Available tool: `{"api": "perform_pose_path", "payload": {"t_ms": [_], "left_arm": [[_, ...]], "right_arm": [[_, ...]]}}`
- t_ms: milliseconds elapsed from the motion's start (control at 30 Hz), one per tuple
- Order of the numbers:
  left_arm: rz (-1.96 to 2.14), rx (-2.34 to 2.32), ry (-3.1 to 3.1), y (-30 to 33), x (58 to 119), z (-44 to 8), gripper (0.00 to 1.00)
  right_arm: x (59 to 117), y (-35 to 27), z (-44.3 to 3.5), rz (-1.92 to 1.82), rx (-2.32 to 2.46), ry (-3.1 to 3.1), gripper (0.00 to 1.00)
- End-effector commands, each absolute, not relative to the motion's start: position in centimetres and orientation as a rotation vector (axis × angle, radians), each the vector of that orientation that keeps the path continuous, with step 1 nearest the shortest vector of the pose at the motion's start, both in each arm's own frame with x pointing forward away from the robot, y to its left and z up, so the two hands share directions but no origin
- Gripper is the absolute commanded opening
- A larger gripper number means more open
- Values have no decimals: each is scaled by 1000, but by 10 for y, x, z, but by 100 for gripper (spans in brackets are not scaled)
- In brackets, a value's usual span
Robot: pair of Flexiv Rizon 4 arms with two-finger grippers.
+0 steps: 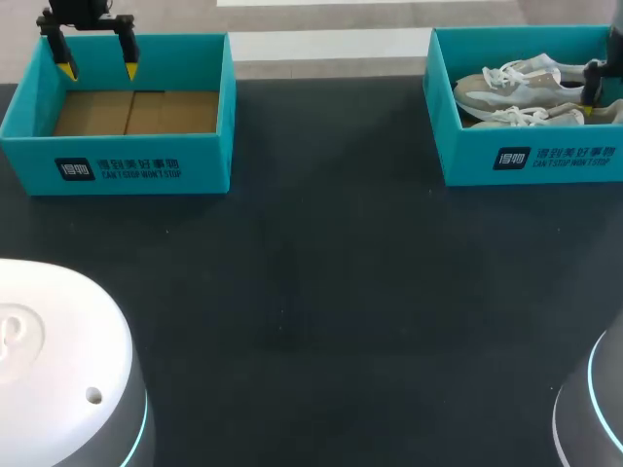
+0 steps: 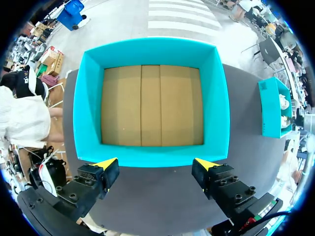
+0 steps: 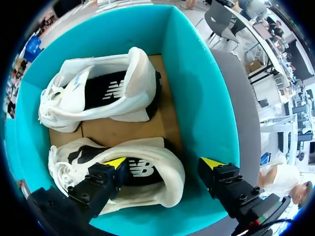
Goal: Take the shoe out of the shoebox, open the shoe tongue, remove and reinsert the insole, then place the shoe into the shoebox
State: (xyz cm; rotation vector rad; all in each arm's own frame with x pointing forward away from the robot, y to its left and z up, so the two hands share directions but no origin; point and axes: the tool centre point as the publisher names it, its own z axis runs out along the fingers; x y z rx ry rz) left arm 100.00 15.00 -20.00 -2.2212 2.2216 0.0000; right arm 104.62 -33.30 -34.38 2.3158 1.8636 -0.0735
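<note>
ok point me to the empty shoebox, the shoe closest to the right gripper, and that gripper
empty shoebox (image 1: 195,161), head view, on its front wall
shoe (image 3: 157,191), right wrist view, on the cream side near the heel
right gripper (image 3: 164,162), right wrist view, midway between its yellow tips

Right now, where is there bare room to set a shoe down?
The dark table between the empty box and the shoebox is bare; the empty box's cardboard floor is free. The shoebox is crowded: two shoes, with the right hand over them.
</note>
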Motion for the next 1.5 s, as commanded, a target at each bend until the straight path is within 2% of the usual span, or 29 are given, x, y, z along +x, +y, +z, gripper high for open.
{"api": "perform_pose_path", "payload": {"t_ms": [33,100,167,200,233,267,300,333,667,1167,1500], "left_arm": [[0,-2221,2222,150,1000,-200,100],[0,-2221,2222,150,1000,-200,100],[0,-2221,2222,150,1000,-200,100],[0,-2221,2222,150,1000,-200,100],[0,-2221,2222,150,1000,-200,100],[0,-2221,2222,150,1000,-200,100],[0,-2221,2222,150,1000,-200,100],[0,-2221,2222,150,1000,-200,100],[0,-2221,2222,150,1000,-200,100],[0,-2221,2222,150,1000,-200,100],[0,-2221,2222,150,1000,-200,100]], "right_arm": [[1042,-331,-349,-68,2306,1864,48],[1040,-332,-351,-70,2304,1864,47],[1039,-334,-352,-70,2302,1859,33],[1038,-335,-352,-73,2302,1855,30],[1036,-335,-351,-75,2302,1852,20],[1035,-334,-351,-76,2302,1849,14],[1035,-334,-350,-81,2301,1845,2],[1034,-335,-350,-90,2298,1843,0],[1034,-345,-337,-152,2293,1817,0],[1028,-341,-200,-176,2232,1855,0],[1012,-324,-143,-172,2174,1909,0]]}}
